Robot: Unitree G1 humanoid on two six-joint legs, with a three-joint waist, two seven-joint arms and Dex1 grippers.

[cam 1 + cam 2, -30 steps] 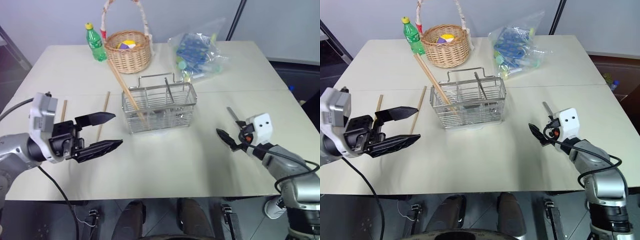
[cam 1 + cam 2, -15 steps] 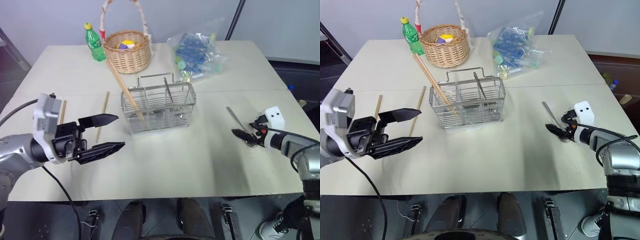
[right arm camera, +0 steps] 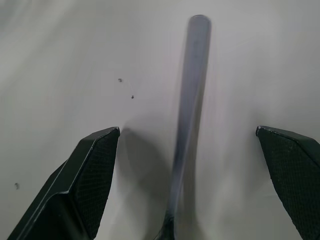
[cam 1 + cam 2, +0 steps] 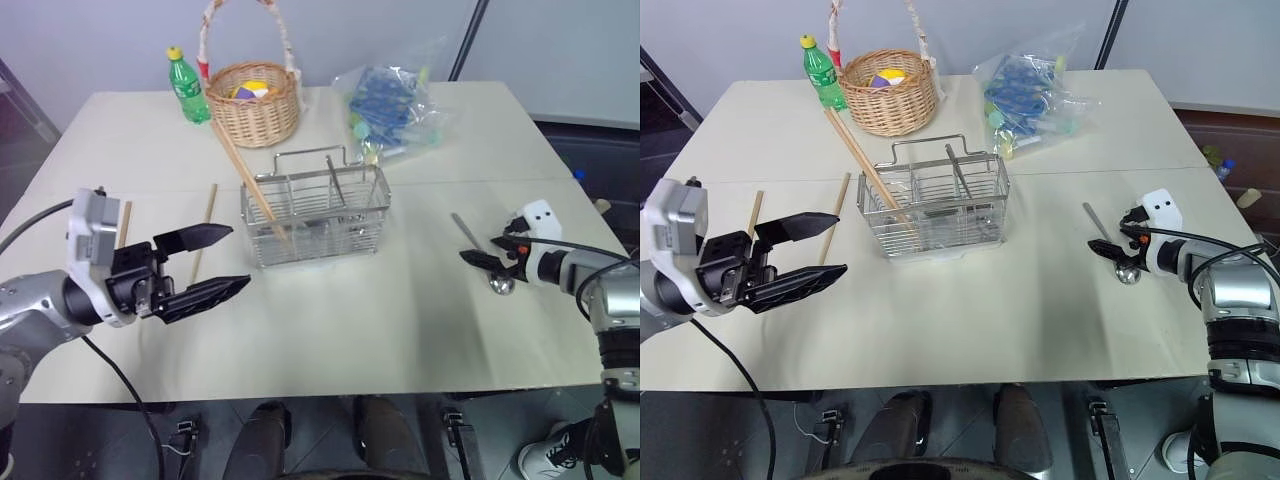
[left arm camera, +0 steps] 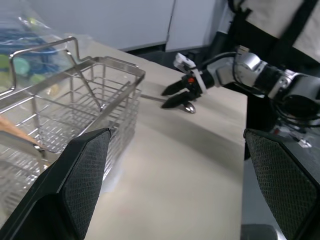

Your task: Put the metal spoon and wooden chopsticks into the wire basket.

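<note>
- Black fingers of the left gripper are standing wide apart above the near left part of the beige table, holding nothing.
- The right gripper is hovering low at the table's right side, its fingers spread on either side of the metal spoon; the right wrist view is showing the spoon's handle lying between the two fingers, apart from both, so nothing is being gripped.
- In the head views the gripper is covering the middle of the spoon, leaving the bowl end and the handle tip showing.
- Two wooden chopsticks are lying flat on the table left of the wire basket; the outer one is partly hidden behind the left gripper's body.
- Another pair of sticks is leaning out of the basket's left end, and a thin metal piece is standing inside it, hard to identify.
- The left wrist view is showing the basket cut off at the edge, with the right gripper beyond it.
- At the far edge are standing a wicker basket, a green bottle and a clear plastic bag whose contents are hard to make out.
</note>
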